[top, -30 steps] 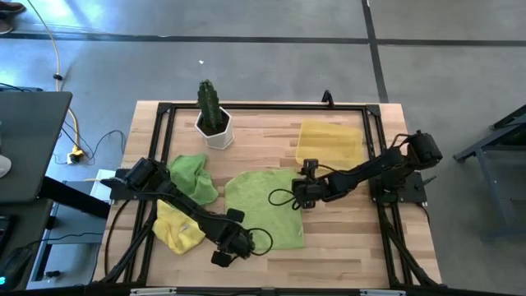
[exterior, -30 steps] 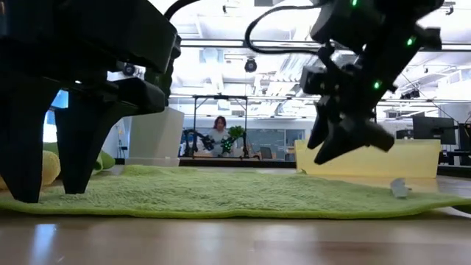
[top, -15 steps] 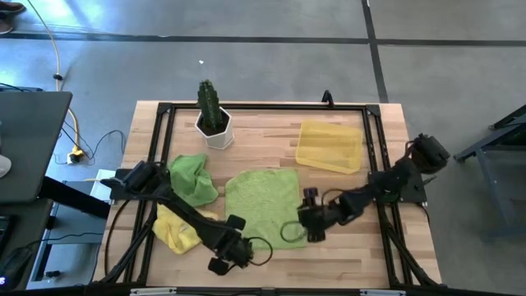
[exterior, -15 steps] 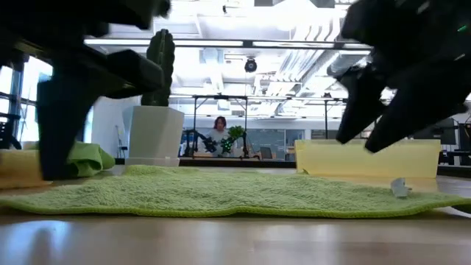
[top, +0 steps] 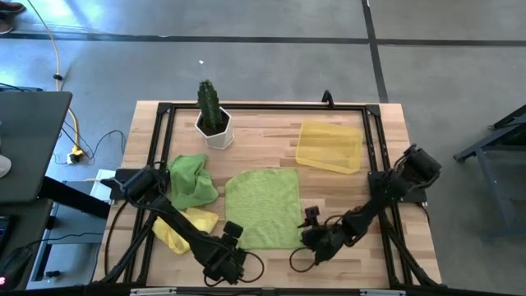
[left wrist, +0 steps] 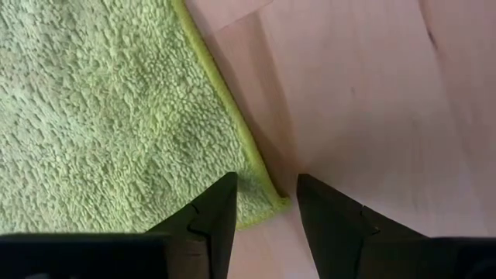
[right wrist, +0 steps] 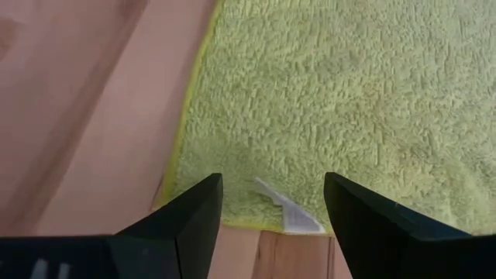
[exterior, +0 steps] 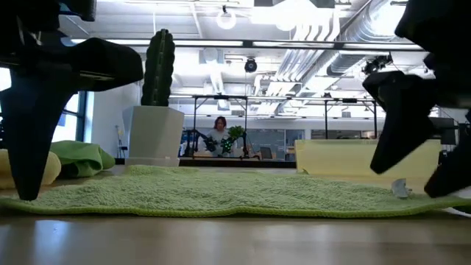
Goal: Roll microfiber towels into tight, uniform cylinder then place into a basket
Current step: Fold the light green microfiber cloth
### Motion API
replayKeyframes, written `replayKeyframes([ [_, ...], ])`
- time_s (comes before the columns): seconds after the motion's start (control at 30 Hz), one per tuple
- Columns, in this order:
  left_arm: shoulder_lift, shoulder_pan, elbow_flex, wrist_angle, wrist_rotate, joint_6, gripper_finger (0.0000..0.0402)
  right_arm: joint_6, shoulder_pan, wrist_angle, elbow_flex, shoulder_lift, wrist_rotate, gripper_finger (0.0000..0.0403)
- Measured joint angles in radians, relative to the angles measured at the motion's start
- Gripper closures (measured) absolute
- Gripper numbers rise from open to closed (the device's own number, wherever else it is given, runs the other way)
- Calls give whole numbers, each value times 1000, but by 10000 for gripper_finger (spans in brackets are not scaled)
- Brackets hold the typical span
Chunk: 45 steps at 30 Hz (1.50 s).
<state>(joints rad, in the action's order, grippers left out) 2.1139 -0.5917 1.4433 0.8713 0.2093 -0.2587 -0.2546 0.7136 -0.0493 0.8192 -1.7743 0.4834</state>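
While a lime green towel (top: 263,207) lies spread flat mid-table, the left gripper (left wrist: 266,203) and right gripper (right wrist: 271,203) hover over its two near corners — fingers parted, pinching nothing; the basket (top: 329,146) sits beyond, other towels (top: 187,201) crumpled to the left

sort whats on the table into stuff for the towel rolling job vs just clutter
For the job:
- flat green towel
- crumpled green towel
- yellow towel
- basket

Just lying about:
- potted cactus
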Motion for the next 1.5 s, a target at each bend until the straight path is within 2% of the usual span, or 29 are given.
replayKeyframes([
  [0.27,5,21,0,0,-6,8,271,3,19,16,2,-35,33,183],
  [0.53,5,35,0,-2,-44,4,271,37,20,-38,0,61,35,183],
  [0.7,5,35,-1,-3,-42,1,271,-41,23,-19,0,110,-80,183],
  [0.77,5,35,-1,-3,-39,1,271,-64,31,-22,1,105,-109,183],
  [1.27,5,35,-3,-16,-23,0,271,-33,48,54,0,-12,-92,184],
  [1.37,5,35,-3,-18,-21,-4,271,-32,38,45,0,-15,-91,198],
  [1.5,5,35,-4,-20,-21,-16,271,-33,30,33,0,-15,-102,240],
])
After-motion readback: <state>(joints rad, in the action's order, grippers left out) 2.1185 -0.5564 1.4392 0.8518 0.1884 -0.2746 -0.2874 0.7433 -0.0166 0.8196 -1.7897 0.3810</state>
